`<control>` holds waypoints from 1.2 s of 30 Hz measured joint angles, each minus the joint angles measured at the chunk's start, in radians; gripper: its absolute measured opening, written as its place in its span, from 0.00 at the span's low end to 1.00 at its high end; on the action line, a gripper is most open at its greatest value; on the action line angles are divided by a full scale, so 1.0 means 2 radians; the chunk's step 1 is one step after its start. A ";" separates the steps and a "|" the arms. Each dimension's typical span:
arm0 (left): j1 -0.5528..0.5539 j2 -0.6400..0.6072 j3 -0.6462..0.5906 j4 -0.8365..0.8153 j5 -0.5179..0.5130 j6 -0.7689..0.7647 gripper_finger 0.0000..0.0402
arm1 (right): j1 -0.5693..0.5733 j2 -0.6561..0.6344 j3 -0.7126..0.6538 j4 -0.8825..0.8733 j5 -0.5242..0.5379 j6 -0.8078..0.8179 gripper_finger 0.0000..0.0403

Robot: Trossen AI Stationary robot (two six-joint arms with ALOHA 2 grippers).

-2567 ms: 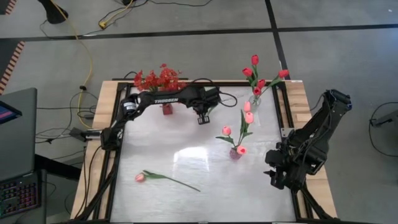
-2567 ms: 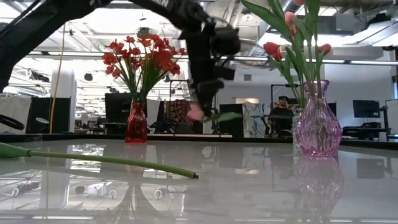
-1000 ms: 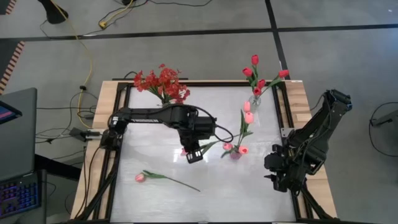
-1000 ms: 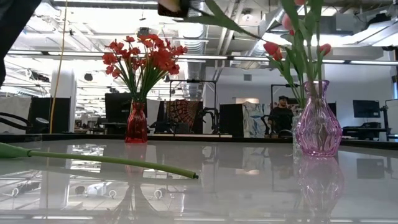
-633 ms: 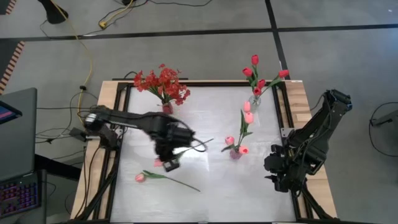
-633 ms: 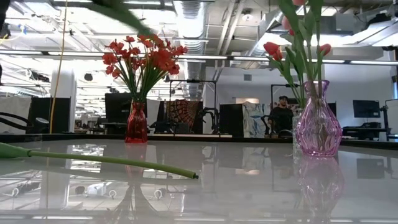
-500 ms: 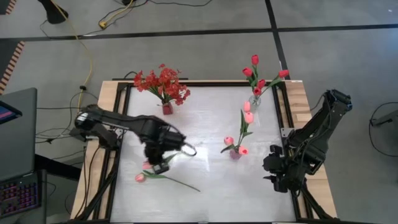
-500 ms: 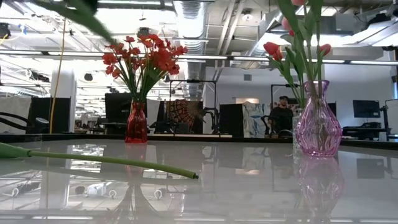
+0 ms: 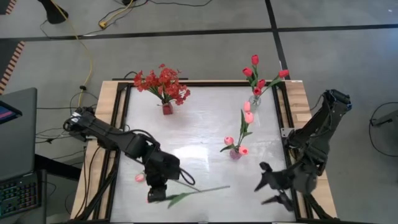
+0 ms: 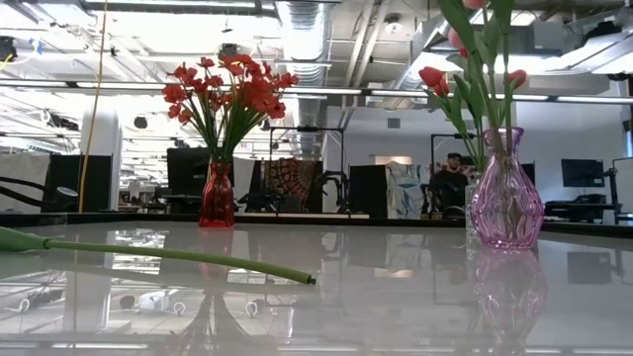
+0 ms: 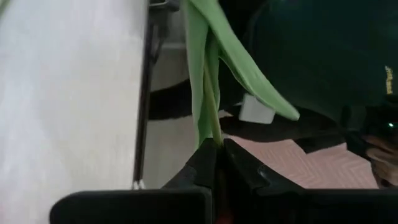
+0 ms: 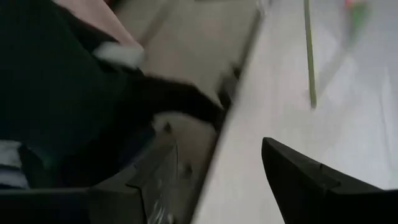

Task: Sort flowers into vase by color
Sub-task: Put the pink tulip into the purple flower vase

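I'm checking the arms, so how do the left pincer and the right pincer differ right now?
The left pincer is shut on a green flower stem; the right pincer is open and holds nothing. The left pincer sits over the table's near edge on the left, the right pincer at the near right corner. Both are dark two-finger pincers.

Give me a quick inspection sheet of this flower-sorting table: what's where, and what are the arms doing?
Surface: glossy white table in a wooden frame.
Job's things: red spray in red vase; red tulips in clear vase; pink tulips in pink vase; one pink tulip lying flat near the left arm.
Clutter: nothing seen.
Grippers: left gripper shut on a green stem at the near edge; right gripper open, empty, at the near right corner.
Cables: yellow cable and black leads on the floor.
Surroundings: laptop at left; a person far behind.
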 joint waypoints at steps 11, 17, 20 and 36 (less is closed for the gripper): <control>-0.007 0.000 0.000 0.027 -0.057 -0.018 0.01 | 0.046 0.003 0.031 0.103 0.124 -0.120 0.64; -0.007 0.000 0.000 0.027 -0.076 -0.014 0.01 | 0.011 0.072 0.099 -0.001 0.123 -0.119 0.64; -0.007 0.000 0.000 0.027 -0.078 -0.007 0.01 | -0.004 0.129 0.151 -0.067 0.122 -0.136 0.64; -0.005 0.043 0.000 0.038 -0.079 0.059 0.01 | -0.072 0.337 0.349 -0.194 0.203 -0.152 0.64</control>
